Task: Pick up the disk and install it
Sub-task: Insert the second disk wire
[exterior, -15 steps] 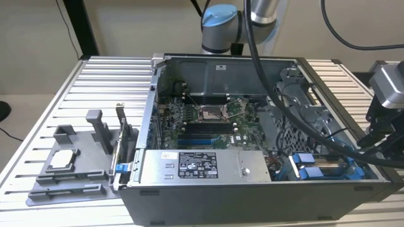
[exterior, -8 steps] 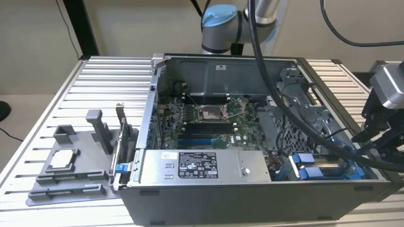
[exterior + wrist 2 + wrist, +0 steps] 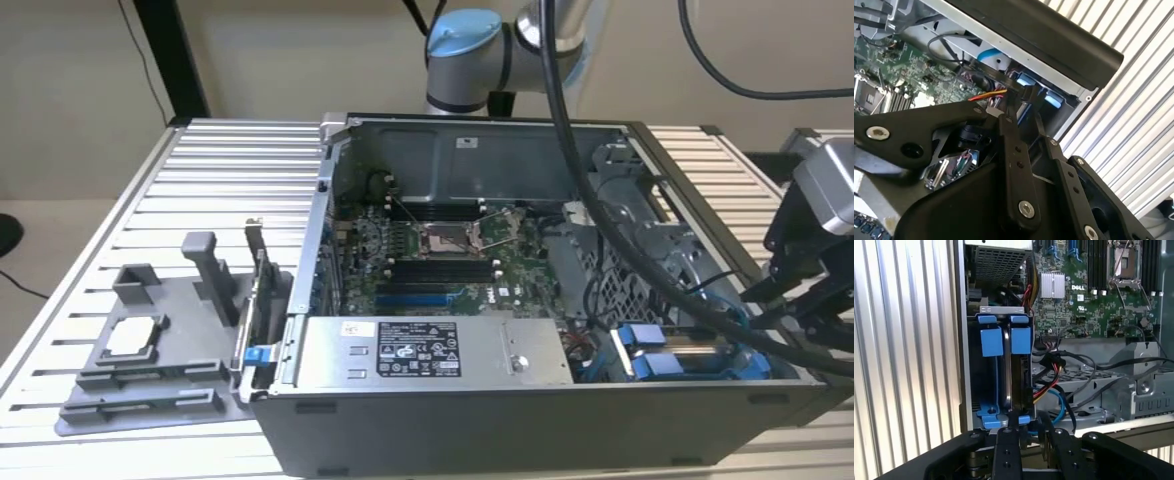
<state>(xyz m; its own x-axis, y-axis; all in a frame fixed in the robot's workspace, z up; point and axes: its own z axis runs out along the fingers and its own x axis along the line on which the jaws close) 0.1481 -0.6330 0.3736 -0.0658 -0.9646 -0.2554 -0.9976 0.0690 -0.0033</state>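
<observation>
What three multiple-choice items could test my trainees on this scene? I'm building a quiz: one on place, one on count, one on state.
1. The gripper is nearest: A) blue carriers B) grey tray C) socket.
2. Blue carriers seen: A) one B) two C) four.
3. The case is: A) closed B) open C) overturned.
1 A: it hangs right by them. 2 B: two blue tabs side by side. 3 B: the motherboard lies bare.

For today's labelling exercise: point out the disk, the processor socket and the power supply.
disk (image 3: 1020, 385): first wrist view, its upper edge.
processor socket (image 3: 445, 237): exterior view, its centre.
power supply (image 3: 416, 349): exterior view, its label.
</observation>
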